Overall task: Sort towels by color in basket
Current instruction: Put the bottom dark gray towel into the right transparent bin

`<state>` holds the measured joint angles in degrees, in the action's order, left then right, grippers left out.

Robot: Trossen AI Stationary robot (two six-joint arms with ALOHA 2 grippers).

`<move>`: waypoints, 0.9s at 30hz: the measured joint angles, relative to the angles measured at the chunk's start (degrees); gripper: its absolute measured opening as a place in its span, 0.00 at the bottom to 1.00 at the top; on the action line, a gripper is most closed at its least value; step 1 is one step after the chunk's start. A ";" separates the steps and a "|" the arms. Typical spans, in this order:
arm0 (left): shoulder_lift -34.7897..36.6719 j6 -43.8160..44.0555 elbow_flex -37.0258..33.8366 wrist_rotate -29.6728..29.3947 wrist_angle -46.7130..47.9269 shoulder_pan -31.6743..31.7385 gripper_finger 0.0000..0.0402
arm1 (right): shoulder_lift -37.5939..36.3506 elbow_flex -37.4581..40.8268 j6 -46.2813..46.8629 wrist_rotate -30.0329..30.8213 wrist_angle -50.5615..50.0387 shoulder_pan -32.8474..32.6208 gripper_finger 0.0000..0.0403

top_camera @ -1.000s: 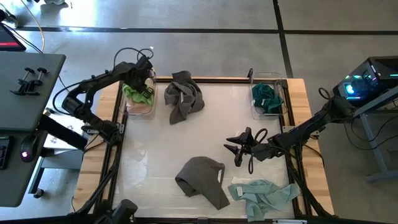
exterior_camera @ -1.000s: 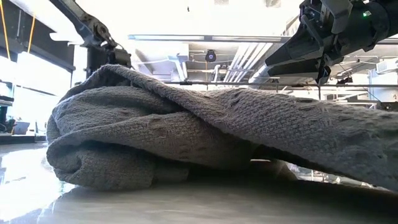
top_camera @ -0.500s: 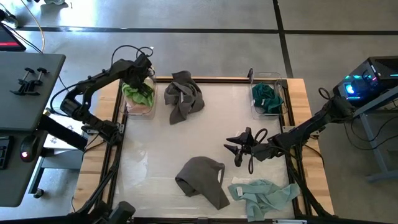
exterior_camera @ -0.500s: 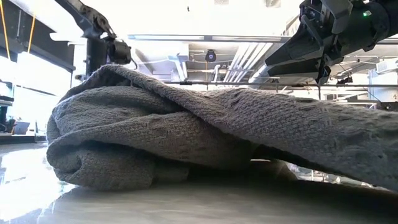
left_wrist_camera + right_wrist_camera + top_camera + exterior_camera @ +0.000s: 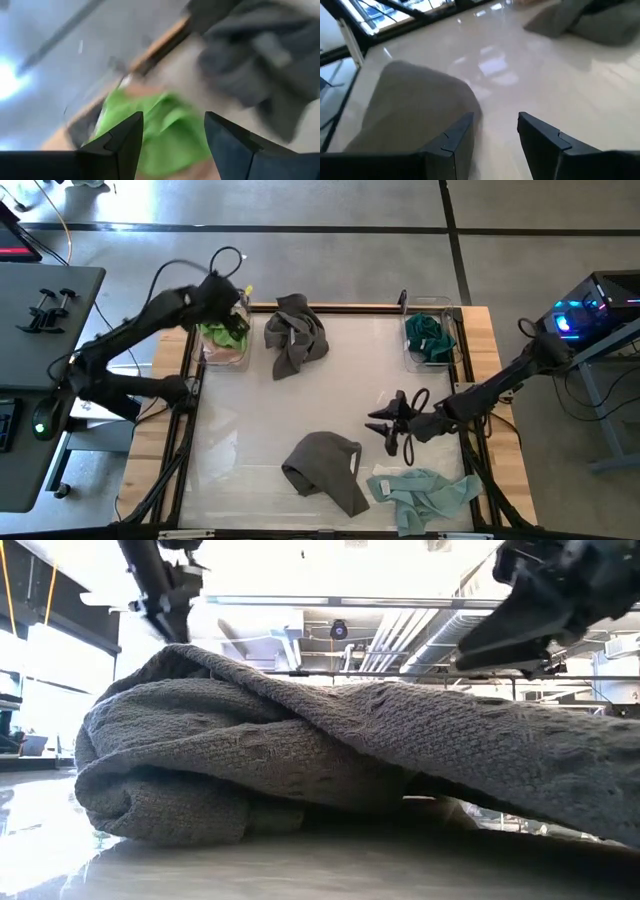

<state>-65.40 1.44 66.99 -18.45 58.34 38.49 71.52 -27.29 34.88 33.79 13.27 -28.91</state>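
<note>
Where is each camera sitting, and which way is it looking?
High view: above the table, looking straight down; both arms show, left claw over the lime green towel, right claw mid-table.
Low view: at tabletop height, looking across at the dark grey towel; arms hang above.
Left wrist view: on the left arm, facing the lime green towel past its own open fingers.
Right wrist view: on the right arm, facing the dark grey towel past open fingers.
High, low and right wrist views share that grey towel.

Looks like a robotics lab: grey concrete floor (image 5: 330, 205), exposed ceiling ducts (image 5: 400, 640), equipment desk (image 5: 45, 310) beside the table (image 5: 480, 330).
</note>
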 joint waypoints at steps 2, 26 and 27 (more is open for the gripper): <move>4.18 0.00 -3.84 -0.18 -6.90 -5.24 0.48 | -2.25 0.00 3.12 0.55 -5.44 -0.66 0.37; 0.00 0.47 -34.67 -16.98 -73.28 -54.97 0.47 | 21.62 -55.98 20.99 -23.05 -83.50 -10.27 0.10; -1.60 0.50 -34.67 -17.00 -74.13 -55.70 0.47 | 22.57 -56.95 21.65 -24.15 -83.55 -10.27 0.10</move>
<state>-67.00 1.93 32.32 -35.44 -15.79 -17.21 94.09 -84.23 56.53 9.64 -70.27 -39.18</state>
